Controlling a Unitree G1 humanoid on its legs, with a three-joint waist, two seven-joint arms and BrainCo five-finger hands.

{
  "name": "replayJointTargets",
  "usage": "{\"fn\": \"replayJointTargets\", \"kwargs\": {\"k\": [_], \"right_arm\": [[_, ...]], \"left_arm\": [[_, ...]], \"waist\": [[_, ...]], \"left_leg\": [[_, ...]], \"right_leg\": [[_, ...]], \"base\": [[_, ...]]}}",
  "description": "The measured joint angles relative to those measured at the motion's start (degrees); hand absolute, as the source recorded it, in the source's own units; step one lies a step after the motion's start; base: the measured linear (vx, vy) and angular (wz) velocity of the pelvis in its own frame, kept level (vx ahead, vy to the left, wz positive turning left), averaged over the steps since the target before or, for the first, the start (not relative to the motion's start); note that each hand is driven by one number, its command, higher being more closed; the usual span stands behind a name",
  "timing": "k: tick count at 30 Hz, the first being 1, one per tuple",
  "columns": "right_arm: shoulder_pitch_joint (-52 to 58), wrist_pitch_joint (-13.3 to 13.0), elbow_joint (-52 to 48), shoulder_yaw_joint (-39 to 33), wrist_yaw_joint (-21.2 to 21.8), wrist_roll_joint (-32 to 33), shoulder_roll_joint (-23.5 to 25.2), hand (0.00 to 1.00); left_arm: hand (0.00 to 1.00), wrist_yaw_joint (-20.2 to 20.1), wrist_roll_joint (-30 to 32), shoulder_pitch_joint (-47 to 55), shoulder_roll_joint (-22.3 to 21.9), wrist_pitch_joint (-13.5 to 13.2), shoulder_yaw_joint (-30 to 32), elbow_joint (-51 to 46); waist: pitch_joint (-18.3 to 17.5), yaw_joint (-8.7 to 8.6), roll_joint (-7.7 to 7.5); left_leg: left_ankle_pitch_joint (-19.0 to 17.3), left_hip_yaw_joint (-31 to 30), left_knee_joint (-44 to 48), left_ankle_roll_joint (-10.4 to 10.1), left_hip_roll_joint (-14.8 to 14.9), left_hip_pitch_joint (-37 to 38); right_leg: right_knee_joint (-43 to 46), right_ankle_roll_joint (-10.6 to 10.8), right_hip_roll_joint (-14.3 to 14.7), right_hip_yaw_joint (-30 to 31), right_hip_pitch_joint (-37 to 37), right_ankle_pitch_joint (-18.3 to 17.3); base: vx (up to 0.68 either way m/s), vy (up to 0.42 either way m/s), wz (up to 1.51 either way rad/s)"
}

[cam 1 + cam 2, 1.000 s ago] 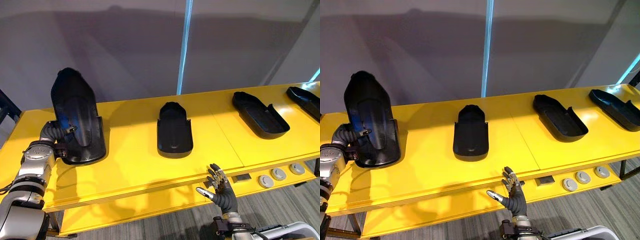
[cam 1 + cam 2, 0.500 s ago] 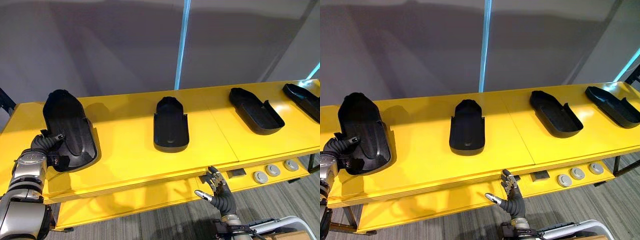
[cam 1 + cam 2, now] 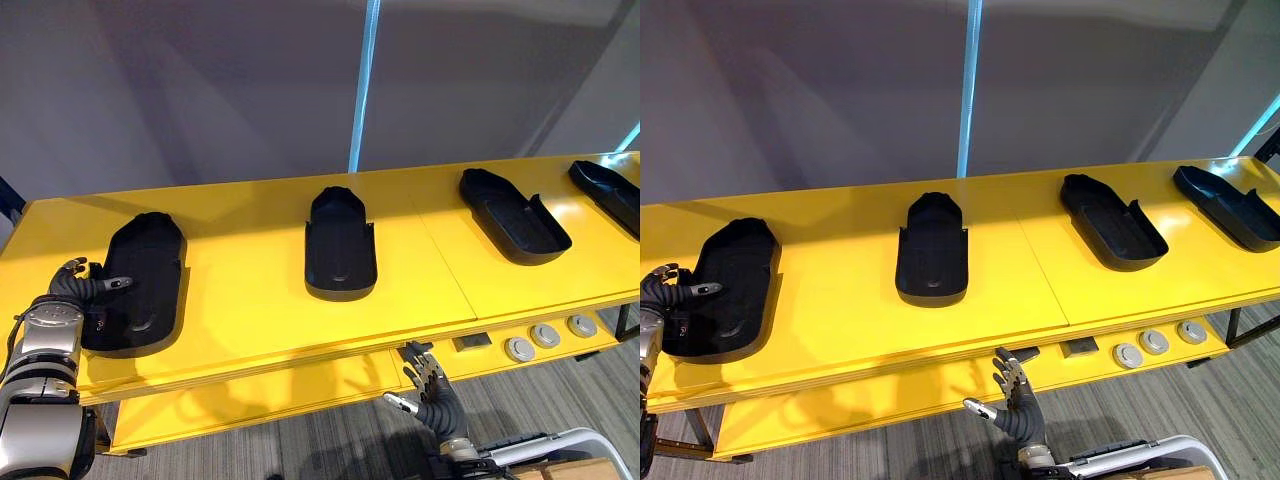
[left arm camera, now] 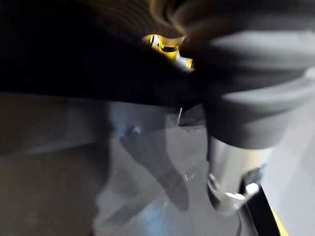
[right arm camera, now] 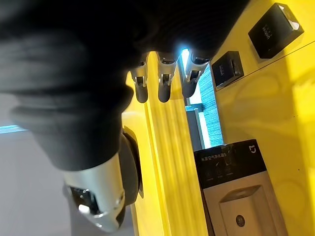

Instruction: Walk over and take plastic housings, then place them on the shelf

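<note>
At the bottom centre, nearest the camera, the right hand (image 3: pixel 432 392) hangs below the front edge of the yellow shelf (image 3: pixel 250 305). Its fingers are straight and hold nothing. Three round fittings (image 3: pixel 545 336) sit under that edge toward the lower right.

At the lower left, the left hand (image 3: pixel 72 290) rests at the rim of the left housing (image 3: pixel 140 290). The housing lies flat on the shelf, hollow side up. The hand looks slack, with the thumb laid across the rim and the other fingers spread clear of it, clamping nothing.

The step appears to be letting go. To do it well, lift the thumb first, then draw the hand out toward the frame's left, so the rim is not dragged. The housing's near end sits close to the front edge.

Wide bare yellow lies to its right, before the middle housing (image 3: pixel 340 245). Toward the upper right lie two more housings (image 3: pixel 512 215), one cut by the frame edge. Farthest are a grey wall (image 3: pixel 200 90) and a blue light strip (image 3: pixel 363 90).
</note>
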Motion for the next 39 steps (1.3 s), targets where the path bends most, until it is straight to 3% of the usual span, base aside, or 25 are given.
{"fn": "replayJointTargets", "kwargs": {"k": [5, 8, 10, 12, 13, 14, 16, 18, 19, 21, 24, 30, 39], "right_arm": [[-0.13, 0.0, 0.14, 0.0, 0.04, 0.0, 0.03, 0.0], [-1.15, 0.0, 0.63, -0.14, 0.04, -0.02, -0.02, 0.0], [-2.49, -0.03, 2.19, -0.32, 0.0, -0.05, -0.19, 0.0], [-3.29, -0.03, 3.15, -0.43, -0.02, -0.17, -0.22, 0.0], [-3.51, -0.04, 3.15, -1.0, -0.06, -0.3, 0.16, 0.0], [-3.62, -0.05, 3.15, -1.7, -0.13, -0.33, 0.27, 0.0], [-3.74, -0.07, 3.16, -2.72, -0.67, -0.88, 0.37, 0.0], [-3.44, -0.08, 3.48, -4.91, -1.28, -1.97, 1.02, 0.0], [-3.44, -0.08, 3.55, -5.31, -1.28, -2.4, 1.23, 0.0], [-4.2, -0.1, 4.04, -5.97, -1.24, -2.49, 2.49, 0.0], [-4.25, -0.11, 4.49, -6.17, -1.25, -2.51, 4.23, 0.0], [-3.95, -0.18, 4.47, -5.64, -1.16, -2.51, 5.21, 0.0], [-3.1, -1.39, 3.52, -5.7, -1.73, -2.51, 5.21, 0.0]], "left_arm": [[0.0, 1.98, 0.52, 0.0, -0.09, 0.01, 1.27, -2.71], [0.0, 4.4, -1.0, 0.02, -0.37, -0.45, 1.26, -12.99], [0.0, 6.65, -4.33, 0.69, -0.4, -3.43, 1.49, -25.35], [0.0, 8.62, -5.96, 4.46, -1.38, -6.83, 6.49, -38.54], [0.0, 11.05, -6.54, 8.27, -3.89, -9.94, 11.96, -47.74], [1.0, 13.04, -6.45, 12.32, -7.01, -12.0, 16.56, -55.3], [1.0, 16.37, -5.84, 18.85, -12.47, -14.02, 21.21, -63.5], [1.0, 19.23, -4.86, 30.99, -25.21, -15.01, 25.96, -74.57], [1.0, 19.76, -4.06, 34.28, -28.76, -15.13, 26.11, -77.01], [1.0, 20.16, -0.2, 46.93, -41.12, -15.1, 24.23, -84.86], [1.0, 20.02, 3.72, 56.99, -48.46, -15.03, 18.07, -89.66], [1.0, 18.57, 6.02, 62.42, -52.39, -14.97, 14.72, -90.8], [1.0, 18.6, 6.03, 59.32, -52.54, -13.84, 14.8, -82.78]], "waist": [[0.2, -0.12, -0.3], [0.24, 0.3, -0.35], [0.24, 0.72, -0.35], [0.22, 0.94, -0.22], [0.23, 1.28, 0.01], [0.11, 1.58, 0.41], [-0.53, 2.15, 1.34], [-1.4, 3.14, 2.77], [-1.54, 3.41, 2.92], [-1.82, 4.56, 2.89], [-2.07, 5.3, 2.9], [-2.4, 5.34, 2.77], [-1.45, 4.7, 1.79]], "left_leg": [[0.01, 0.55, 0.02, 0.0, -0.01, 0.48], [0.01, 0.3, 0.02, 0.0, -0.05, 1.09], [0.02, -0.36, 0.0, 0.01, -0.22, 1.58], [0.01, -0.8, 0.0, 0.01, -0.46, 2.19], [0.01, -1.15, -0.01, 0.01, -0.58, 2.66], [0.01, -1.84, -0.03, 0.01, -0.71, 3.08], [0.01, -2.47, -0.2, 0.02, -0.88, 3.18], [0.01, -3.71, -0.24, 0.01, -1.18, 3.64], [0.01, -4.01, -0.25, 0.01, -1.23, 3.82], [-0.01, -5.25, -0.27, -0.01, -1.32, 3.92], [0.08, -6.86, -0.28, -0.04, -1.71, 3.49], [0.28, -8.12, -0.29, -0.03, -2.09, 2.5], [0.49, -6.54, -0.25, 0.27, -1.76, -0.16]], "right_leg": [[-0.21, -0.22, 0.17, 0.48, 0.31, 0.18], [-0.28, -0.22, 0.16, 0.29, 1.1, 0.18], [-0.52, -0.2, 0.03, -0.41, 2.08, 0.17], [-1.04, -0.16, -0.09, -0.95, 3.09, 0.19], [-1.27, -0.15, -0.14, -1.13, 3.81, 0.18], [-1.51, -0.1, -0.23, -1.6, 4.59, 0.12], [-1.84, -0.02, -0.38, -2.42, 5.07, 0.07], [-2.27, 0.19, -0.62, -3.69, 6.09, -0.08], [-2.32, 0.26, -0.67, -4.0, 6.42, -0.15], [-2.45, 0.41, -0.72, -5.09, 7.0, -0.54], [-2.62, 0.52, -0.96, -6.88, 7.63, -0.91], [-3.26, 0.91, -1.24, -7.59, 7.51, -0.83], [-3.05, 0.93, -1.14, -6.08, 3.97, -0.19]], "base": [[-0.01, -0.001, -0.06], [-0.01, 0.001, 0.04], [-0.03, 0.015, 0.16], [-0.01, 0.021, 0.14], [-0.01, 0.018, 0.14], [-0.01, 0.015, 0.16], [-0.01, 0.014, 0.22], [-0.04, 0.026, 0.31], [-0.05, 0.016, 0.28], [-0.06, 0.009, 0.26], [-0.06, 0.011, 0.29], [-0.04, 0.021, 0.11], [0.0, -0.004, -0.08]]}}
